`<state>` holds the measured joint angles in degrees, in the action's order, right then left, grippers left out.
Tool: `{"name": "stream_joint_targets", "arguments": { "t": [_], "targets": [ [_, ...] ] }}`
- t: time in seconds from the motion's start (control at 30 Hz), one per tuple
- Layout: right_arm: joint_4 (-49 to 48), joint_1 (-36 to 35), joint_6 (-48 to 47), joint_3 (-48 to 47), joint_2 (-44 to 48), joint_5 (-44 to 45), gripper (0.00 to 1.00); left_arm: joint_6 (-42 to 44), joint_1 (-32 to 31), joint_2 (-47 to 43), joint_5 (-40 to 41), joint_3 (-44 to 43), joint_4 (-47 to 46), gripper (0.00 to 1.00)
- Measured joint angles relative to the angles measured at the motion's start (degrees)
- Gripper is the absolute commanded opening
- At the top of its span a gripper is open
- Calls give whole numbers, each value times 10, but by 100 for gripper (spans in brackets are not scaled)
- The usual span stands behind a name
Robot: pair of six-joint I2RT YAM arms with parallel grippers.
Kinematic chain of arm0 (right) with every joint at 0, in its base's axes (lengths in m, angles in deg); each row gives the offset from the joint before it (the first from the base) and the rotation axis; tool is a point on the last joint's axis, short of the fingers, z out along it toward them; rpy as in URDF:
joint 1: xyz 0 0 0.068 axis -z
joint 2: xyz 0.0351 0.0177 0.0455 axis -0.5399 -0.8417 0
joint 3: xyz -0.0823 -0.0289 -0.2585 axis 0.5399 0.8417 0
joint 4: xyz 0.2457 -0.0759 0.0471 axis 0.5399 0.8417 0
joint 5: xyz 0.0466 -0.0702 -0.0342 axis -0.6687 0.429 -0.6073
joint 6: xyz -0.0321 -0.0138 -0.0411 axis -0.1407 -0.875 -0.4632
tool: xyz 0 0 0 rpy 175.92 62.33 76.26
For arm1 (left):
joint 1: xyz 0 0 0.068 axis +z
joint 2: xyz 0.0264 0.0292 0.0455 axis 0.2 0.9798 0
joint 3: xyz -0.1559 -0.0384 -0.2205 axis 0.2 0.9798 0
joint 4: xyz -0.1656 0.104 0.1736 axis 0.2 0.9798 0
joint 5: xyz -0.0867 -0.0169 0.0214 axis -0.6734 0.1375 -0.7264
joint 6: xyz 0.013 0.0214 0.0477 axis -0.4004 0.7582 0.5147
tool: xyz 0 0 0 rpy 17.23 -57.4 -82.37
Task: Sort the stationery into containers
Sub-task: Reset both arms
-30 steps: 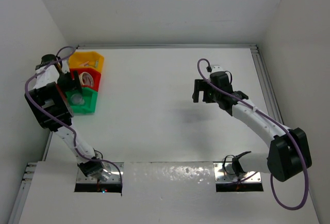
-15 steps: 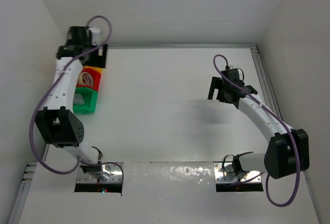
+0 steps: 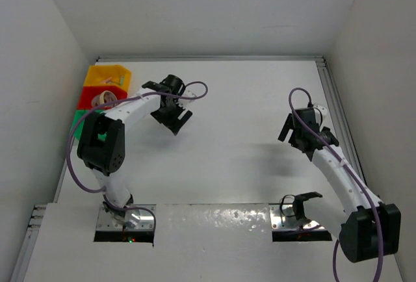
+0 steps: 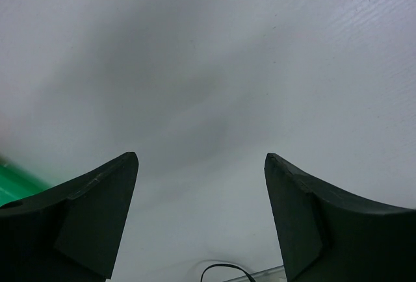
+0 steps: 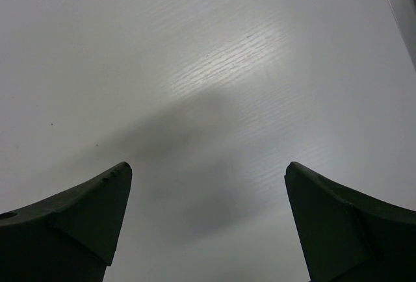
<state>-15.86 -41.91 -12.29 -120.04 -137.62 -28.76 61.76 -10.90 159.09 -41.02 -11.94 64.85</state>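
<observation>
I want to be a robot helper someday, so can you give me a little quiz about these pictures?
1. True or false: the left jaws are holding something.
2. Which bin stands farthest from the robot? A yellow, B red, C green.
3. Fill in: under the open right jaws lies only the white ____.
Key: 1 false, they are open and empty. 2 A, the yellow bin. 3 table.
</observation>
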Motion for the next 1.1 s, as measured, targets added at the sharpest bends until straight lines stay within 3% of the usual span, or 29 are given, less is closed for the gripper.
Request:
{"name": "stream_joint_targets", "arguments": {
  "t": [0.5,1.1],
  "targets": [
    [19,1,31,38,111,16,99,-9,-23,5,6,2,-15,77],
    [23,1,31,45,119,8,99,-17,-31,6,21,2,-15,75]
  ]
}}
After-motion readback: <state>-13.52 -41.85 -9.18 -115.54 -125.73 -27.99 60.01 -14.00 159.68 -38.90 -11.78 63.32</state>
